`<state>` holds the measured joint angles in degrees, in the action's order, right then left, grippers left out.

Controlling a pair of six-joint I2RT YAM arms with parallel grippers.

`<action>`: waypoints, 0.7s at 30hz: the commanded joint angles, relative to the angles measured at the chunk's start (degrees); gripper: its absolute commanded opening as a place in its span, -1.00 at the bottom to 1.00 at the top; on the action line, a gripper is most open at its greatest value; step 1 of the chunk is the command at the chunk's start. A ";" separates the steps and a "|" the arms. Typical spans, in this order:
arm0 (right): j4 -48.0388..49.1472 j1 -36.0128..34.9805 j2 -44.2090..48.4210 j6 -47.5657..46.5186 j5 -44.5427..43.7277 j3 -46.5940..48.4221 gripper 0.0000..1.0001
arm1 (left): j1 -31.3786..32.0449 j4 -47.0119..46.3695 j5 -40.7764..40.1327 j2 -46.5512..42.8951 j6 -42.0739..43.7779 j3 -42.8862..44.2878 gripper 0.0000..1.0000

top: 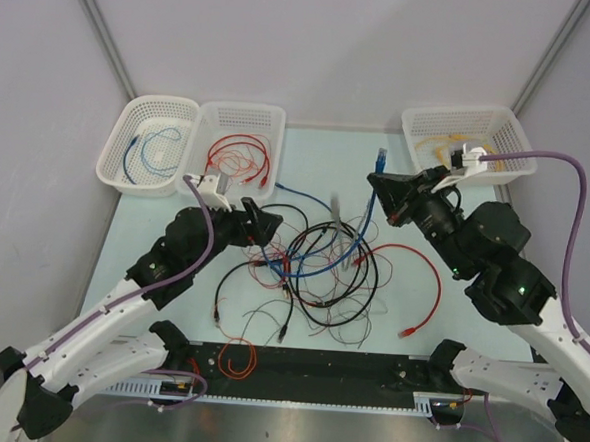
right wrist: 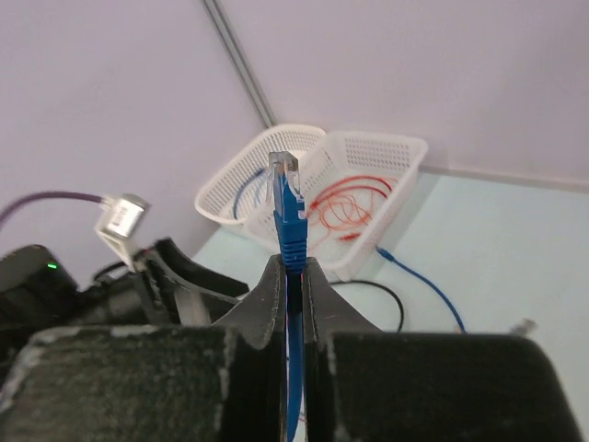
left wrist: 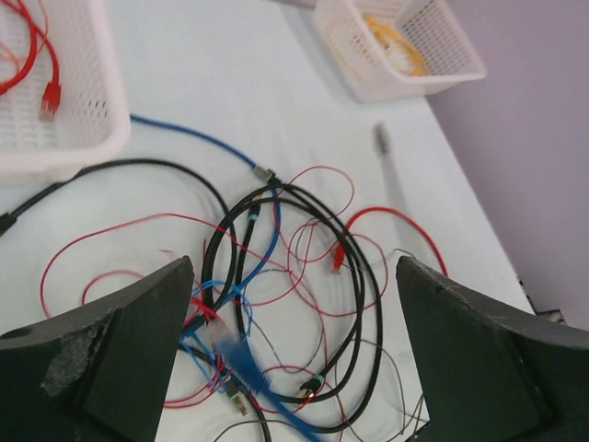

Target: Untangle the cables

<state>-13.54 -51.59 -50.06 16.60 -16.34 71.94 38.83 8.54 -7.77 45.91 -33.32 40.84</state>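
The cables (top: 322,263) lie in a jumble of black, blue, red and thin reddish-brown loops at the table's middle. My right gripper (top: 376,181) is raised over the pile's right side and shut on a blue cable (top: 381,158) just below its plug. The plug end (right wrist: 291,216) sticks up from between the pinched jaws of that gripper (right wrist: 293,267). From there the cable hangs down into the pile, blurred in the left wrist view as a blue strand (left wrist: 244,364). My left gripper (top: 265,224) hovers at the pile's left edge, and this gripper (left wrist: 294,276) stands open with nothing between its fingers.
Three white baskets stand along the back: one (top: 119,150) holding a blue cable, one (top: 279,130) holding red cables, and one (top: 421,124) at the right with a yellow cable. A red cable (top: 433,290) curves out to the pile's right. A small orange loop (top: 237,356) lies near the front edge.
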 commanded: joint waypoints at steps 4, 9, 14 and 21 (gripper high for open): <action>-9.05 -0.26 -4.59 -0.78 -4.14 -0.05 -1.00 | 0.37 -10.46 6.00 -2.67 5.28 1.61 0.96; -9.05 1.40 -7.94 0.80 -2.74 -0.84 -1.00 | 0.37 -14.33 13.20 -0.91 4.93 1.00 0.95; -7.99 5.88 -9.35 4.75 4.36 -2.33 -1.00 | 0.46 -23.55 30.33 2.42 1.52 -1.28 0.93; -3.95 6.77 -9.61 9.76 12.64 -2.77 -1.00 | 9.93 -28.84 37.21 12.69 3.87 0.73 0.93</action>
<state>-22.02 -44.88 -59.79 22.39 -10.02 68.66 43.27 -14.61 22.22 54.81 -31.35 40.10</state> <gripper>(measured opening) 0.038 0.965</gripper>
